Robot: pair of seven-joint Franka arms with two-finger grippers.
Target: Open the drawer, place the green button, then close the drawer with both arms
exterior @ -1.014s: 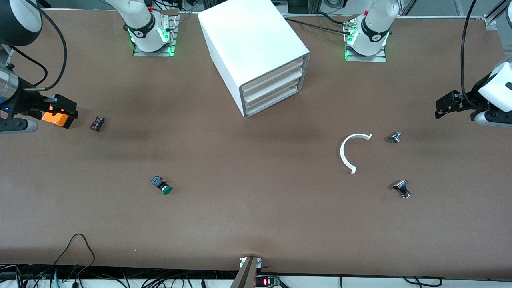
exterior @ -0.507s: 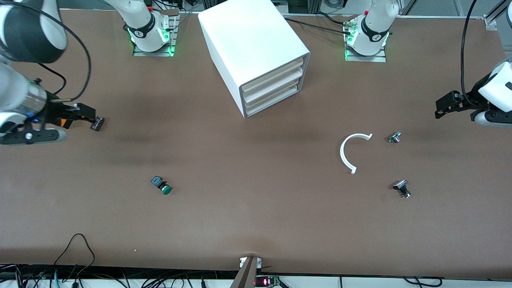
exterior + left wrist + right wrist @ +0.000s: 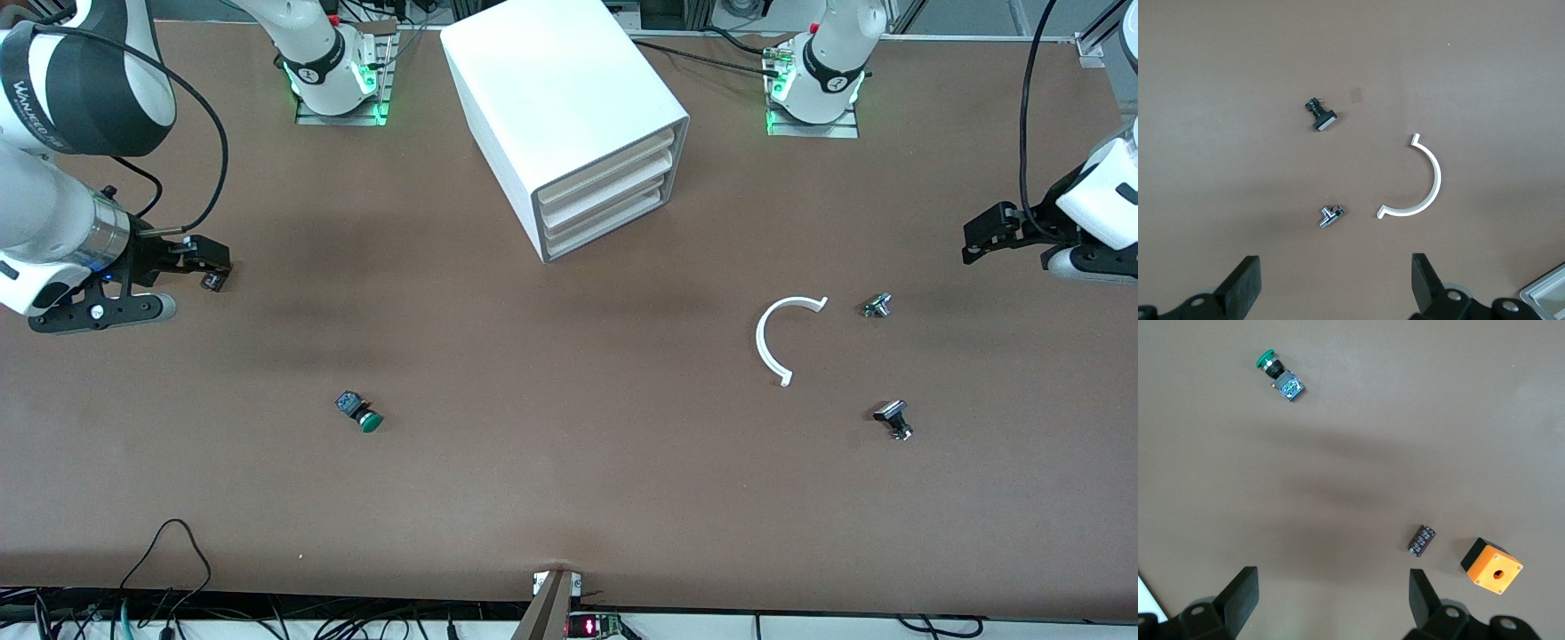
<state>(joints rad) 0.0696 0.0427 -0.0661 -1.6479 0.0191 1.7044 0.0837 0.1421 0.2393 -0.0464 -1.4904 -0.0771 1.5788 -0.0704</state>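
The white cabinet (image 3: 569,107) stands between the two arm bases, and its lowest drawer (image 3: 610,226) is shut like the two above it. The green-capped button (image 3: 359,412) lies on its side on the table, nearer the front camera and toward the right arm's end; it also shows in the right wrist view (image 3: 1279,377). My right gripper (image 3: 210,260) (image 3: 1331,590) is open and empty, over a small black component (image 3: 1421,541), well away from the button. My left gripper (image 3: 981,240) (image 3: 1337,277) is open and empty at the left arm's end of the table.
An orange cube with a hole (image 3: 1491,565) lies beside the black component; my right arm hides it in the front view. A white curved strip (image 3: 775,338), a small silver part (image 3: 877,306) and a black-and-silver knob (image 3: 893,420) lie toward the left arm's end.
My right arm has swung in from the table's end toward the middle, and now covers the orange cube and part of the black component. The left arm has barely shifted.
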